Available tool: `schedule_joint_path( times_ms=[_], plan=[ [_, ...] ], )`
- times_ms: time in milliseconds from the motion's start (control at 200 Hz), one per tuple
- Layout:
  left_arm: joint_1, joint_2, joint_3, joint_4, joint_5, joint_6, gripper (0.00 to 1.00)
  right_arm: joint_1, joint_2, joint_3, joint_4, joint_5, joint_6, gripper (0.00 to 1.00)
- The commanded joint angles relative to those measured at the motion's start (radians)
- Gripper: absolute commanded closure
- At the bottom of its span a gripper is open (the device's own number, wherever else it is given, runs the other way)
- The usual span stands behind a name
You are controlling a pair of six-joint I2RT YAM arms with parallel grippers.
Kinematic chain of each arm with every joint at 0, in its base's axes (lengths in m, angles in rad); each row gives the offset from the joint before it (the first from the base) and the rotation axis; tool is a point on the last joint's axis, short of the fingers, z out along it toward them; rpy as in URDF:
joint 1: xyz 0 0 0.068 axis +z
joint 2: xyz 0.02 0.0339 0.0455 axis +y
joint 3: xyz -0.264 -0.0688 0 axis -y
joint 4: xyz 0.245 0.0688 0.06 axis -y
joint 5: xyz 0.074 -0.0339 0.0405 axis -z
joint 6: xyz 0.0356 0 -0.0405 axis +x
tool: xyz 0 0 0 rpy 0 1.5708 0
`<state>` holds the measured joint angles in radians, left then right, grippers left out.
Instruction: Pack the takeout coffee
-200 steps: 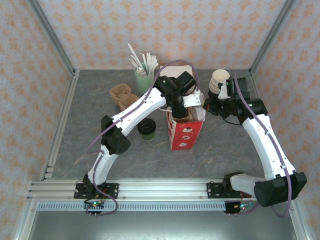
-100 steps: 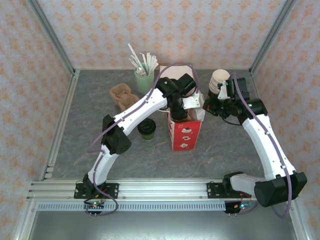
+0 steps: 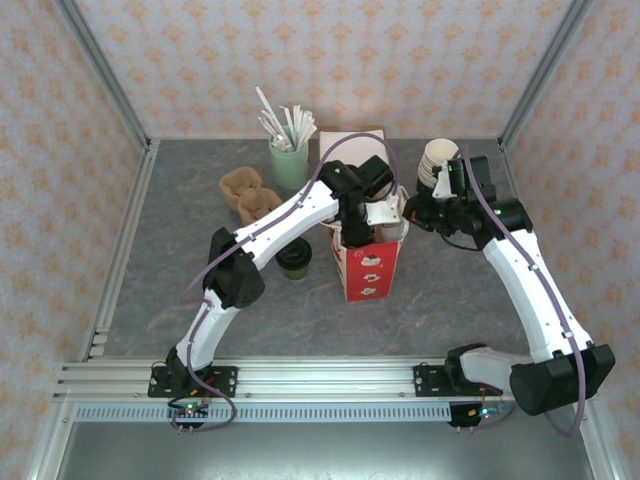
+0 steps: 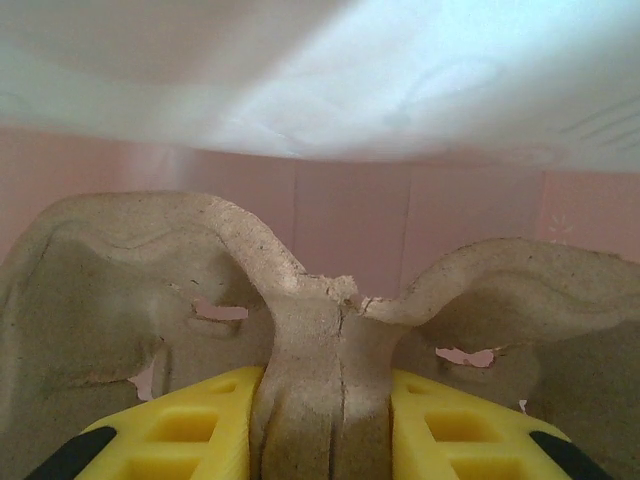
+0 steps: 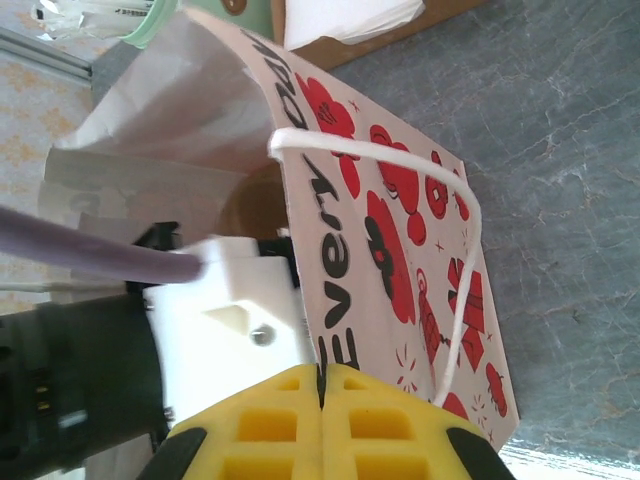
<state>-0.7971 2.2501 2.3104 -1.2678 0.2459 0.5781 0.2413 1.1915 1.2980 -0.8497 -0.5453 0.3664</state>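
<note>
The takeout coffee (image 3: 294, 257), a short dark-green cup with a black lid, stands on the table just left of the red-and-white paper bag (image 3: 366, 266). My left gripper (image 3: 358, 232) reaches down into the bag's mouth. It is shut on the middle ridge of a brown pulp cup carrier (image 4: 330, 340), with the bag's pink inner walls behind. My right gripper (image 3: 409, 214) is shut on the bag's top rim at its right side; the yellow fingers (image 5: 390, 410) pinch the paper edge of the bag (image 5: 400, 220).
A mint-green cup with white straws (image 3: 289, 162) stands at the back. More pulp carriers (image 3: 250, 194) lie to its left. A stack of cream cups (image 3: 437, 160) stands behind the right gripper, and a cardboard box of napkins (image 3: 350, 143) sits behind the bag.
My left gripper has sunk lower into the bag with the pulp carrier. The bag has shifted slightly left. The right gripper has kept its hold on the rim.
</note>
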Motion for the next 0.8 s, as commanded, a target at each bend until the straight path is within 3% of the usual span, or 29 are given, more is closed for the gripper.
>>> schedule_joint_path(
  times_ms=[0,796],
  plan=[
    [-0.021,0.034,-0.034,0.012,0.013,0.024,0.69,0.019,-0.020,0.017,0.056,-0.035,0.001,1.00],
    [-0.008,0.055,-0.086,0.078,0.036,0.003,0.66,0.031,-0.013,0.018,0.055,-0.031,0.000,1.00]
  ],
)
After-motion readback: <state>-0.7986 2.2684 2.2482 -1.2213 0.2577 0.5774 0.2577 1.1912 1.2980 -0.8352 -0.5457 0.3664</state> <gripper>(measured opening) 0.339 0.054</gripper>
